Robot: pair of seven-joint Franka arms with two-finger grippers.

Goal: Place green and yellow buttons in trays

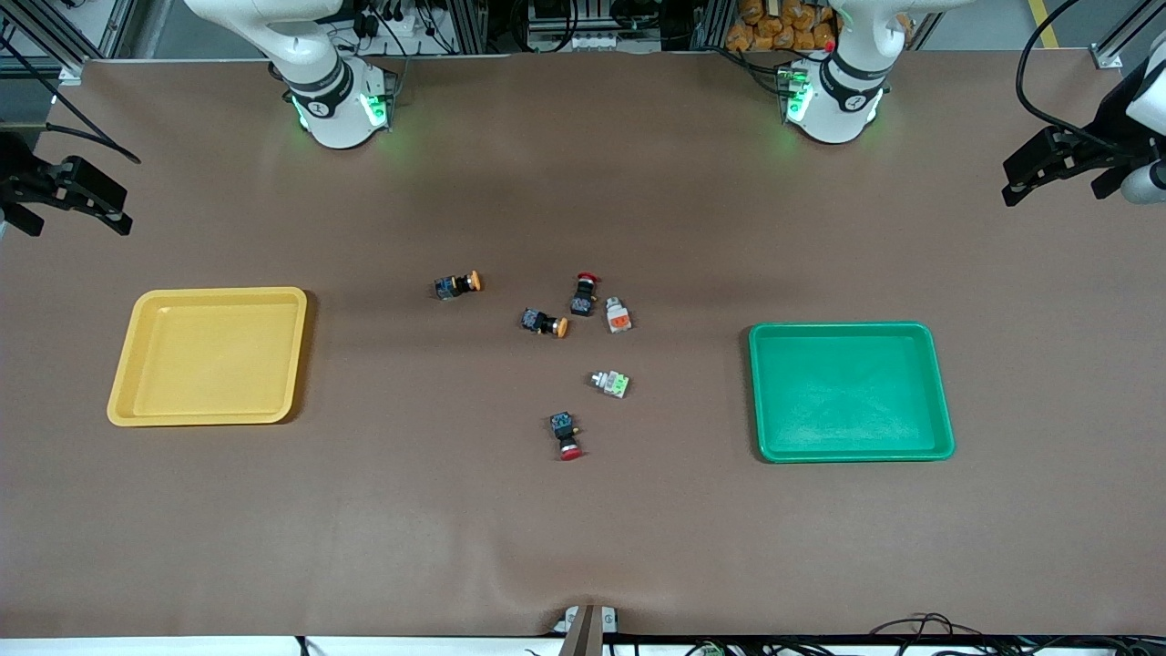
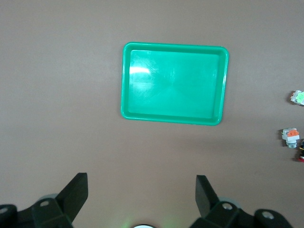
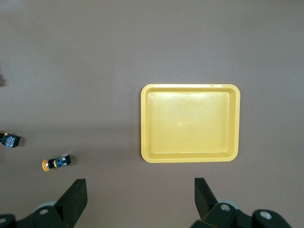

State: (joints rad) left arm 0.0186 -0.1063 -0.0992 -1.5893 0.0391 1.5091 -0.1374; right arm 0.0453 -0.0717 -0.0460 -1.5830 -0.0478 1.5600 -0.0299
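From my left wrist camera I see the green tray [image 2: 175, 83] lying flat on the brown table [image 2: 61, 95], nothing in it, with a glare patch on its floor near one corner. My left gripper [image 2: 142, 194] hangs high over bare table just beside the tray, fingers [image 2: 76, 191] spread wide apart, nothing between them. Well apart from the tray sit two pale grey buttons: the green-faced button [image 2: 298, 97] and the orange-faced button [image 2: 290, 137], near each other. Just beside the orange-faced one a dark switch [image 2: 301, 153] is cut off by the frame edge.
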